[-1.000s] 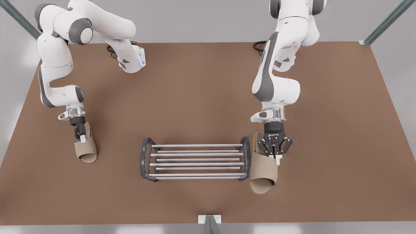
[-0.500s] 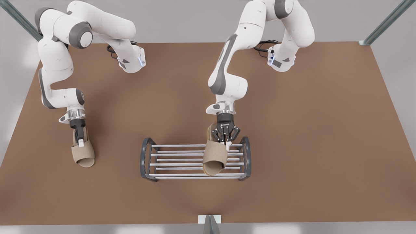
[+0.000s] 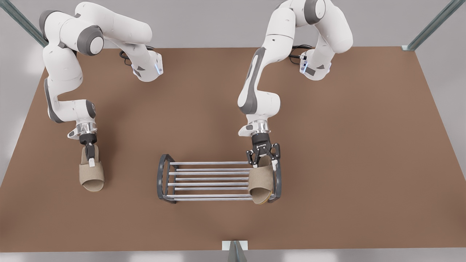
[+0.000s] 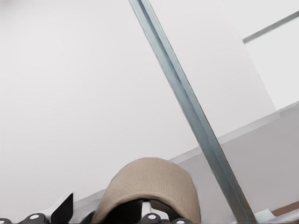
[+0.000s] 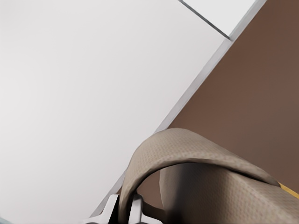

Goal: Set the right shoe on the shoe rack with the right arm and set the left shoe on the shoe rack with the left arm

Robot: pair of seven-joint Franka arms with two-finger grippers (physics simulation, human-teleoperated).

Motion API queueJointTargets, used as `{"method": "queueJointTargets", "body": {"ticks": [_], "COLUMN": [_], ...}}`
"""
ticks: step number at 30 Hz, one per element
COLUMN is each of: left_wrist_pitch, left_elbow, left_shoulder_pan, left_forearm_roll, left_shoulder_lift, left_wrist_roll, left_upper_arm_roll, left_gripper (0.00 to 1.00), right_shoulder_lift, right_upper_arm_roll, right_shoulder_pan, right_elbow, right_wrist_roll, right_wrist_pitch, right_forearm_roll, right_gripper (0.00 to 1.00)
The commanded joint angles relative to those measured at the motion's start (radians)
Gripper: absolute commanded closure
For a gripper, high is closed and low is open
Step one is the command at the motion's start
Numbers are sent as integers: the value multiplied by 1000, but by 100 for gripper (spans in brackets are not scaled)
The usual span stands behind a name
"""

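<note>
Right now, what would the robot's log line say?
left jaws: open, at slipper on shoe rack | right jaws: shut on other slipper, off rack

the shoe rack stands mid-table; its bars toward the front view's left lie bare, while a tan slipper and the open gripper above its heel take up the end at the front view's right. the brown table is open between the rack and the other slipper, which a shut gripper holds well off to the front view's left
</note>
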Motion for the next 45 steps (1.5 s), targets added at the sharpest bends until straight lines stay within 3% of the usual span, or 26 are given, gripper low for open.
{"method": "queueJointTargets", "body": {"ticks": [1,3,7,12,15,19,25,27,29,32,36,38,42,43,45], "left_wrist_pitch": [-15,-14,-10,-7,129,281,284,284,283,281,204,171,37,-110,-493], "left_elbow": [-14,-14,19,61,13,-11,115,93,81,49,-85,-114,65,119,254], "left_shoulder_pan": [-9,-12,3,63,69,74,229,217,198,164,94,89,186,249,391], "left_forearm_roll": [-1,-1,-1,4,9,9,7,5,2,2,-8,-207,-1272,-1698,-2123], "left_shoulder_lift": [-8,-8,-3,38,-8,-52,-35,-52,-98,-166,-365,-446,-394,-394,-386], "left_wrist_roll": [3,6,12,17,238,238,238,236,236,234,231,231,384,711,1112], "left_upper_arm_roll": [-1,-9,-9,-55,-56,-56,-170,-178,-188,-188,-182,-187,-190,-190,-190], "left_gripper": [0,0,0,0,0,0,0,0,0,0,0,0,0,0,0], "right_shoulder_lift": [-7,-56,-343,-498,-561,-662,-645,-509,-477,-415,-349,-340,-273,-253,-230], "right_upper_arm_roll": [7,28,149,287,368,381,395,396,424,438,438,438,438,438,438], "right_shoulder_pan": [-1,0,3,25,29,91,250,338,396,434,519,527,551,559,577], "right_elbow": [0,-6,-25,-17,-11,14,141,310,411,445,514,529,590,609,610], "right_wrist_roll": [-16,-13,154,338,389,505,600,587,585,544,537,536,513,499,476], "right_wrist_pitch": [-2,33,344,461,568,680,831,906,1013,1012,1012,1012,1012,1012,1010], "right_forearm_roll": [1,1,1,2,67,82,146,223,291,372,416,447,464,479,498], "right_gripper": [79,79,79,79,79,79,79,79,79,79,79,79,79,79,79]}}
